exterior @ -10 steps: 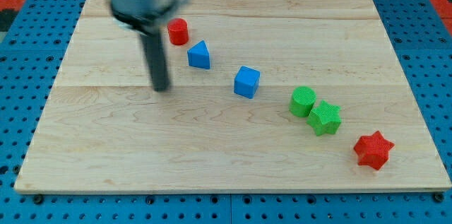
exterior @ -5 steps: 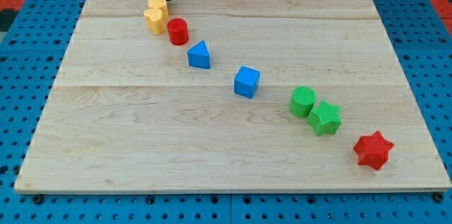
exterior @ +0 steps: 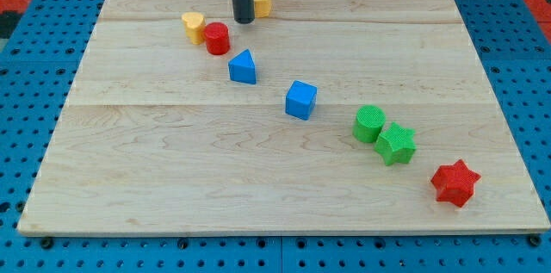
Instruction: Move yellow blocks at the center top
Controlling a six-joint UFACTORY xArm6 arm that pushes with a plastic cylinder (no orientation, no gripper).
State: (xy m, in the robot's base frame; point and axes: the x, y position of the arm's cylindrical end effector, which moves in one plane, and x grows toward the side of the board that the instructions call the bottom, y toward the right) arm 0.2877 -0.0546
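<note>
One yellow block (exterior: pixel 261 1) lies near the board's top edge, a little left of centre; my rod hides its left side. My tip (exterior: pixel 244 21) rests on the board just left of and below it, touching or nearly so. A second yellow block, heart-shaped (exterior: pixel 193 26), sits further left, right against the red cylinder (exterior: pixel 217 39).
A diagonal row runs from upper left to lower right: blue triangular block (exterior: pixel 244 67), blue cube (exterior: pixel 301 99), green cylinder (exterior: pixel 369 123), green star (exterior: pixel 397 143), red star (exterior: pixel 455 183). The wooden board (exterior: pixel 129 170) lies on a blue pegboard.
My tip has moved right along the top of the board. One yellow block has gone right with it, away from the heart-shaped yellow block, which stays beside the red cylinder.
</note>
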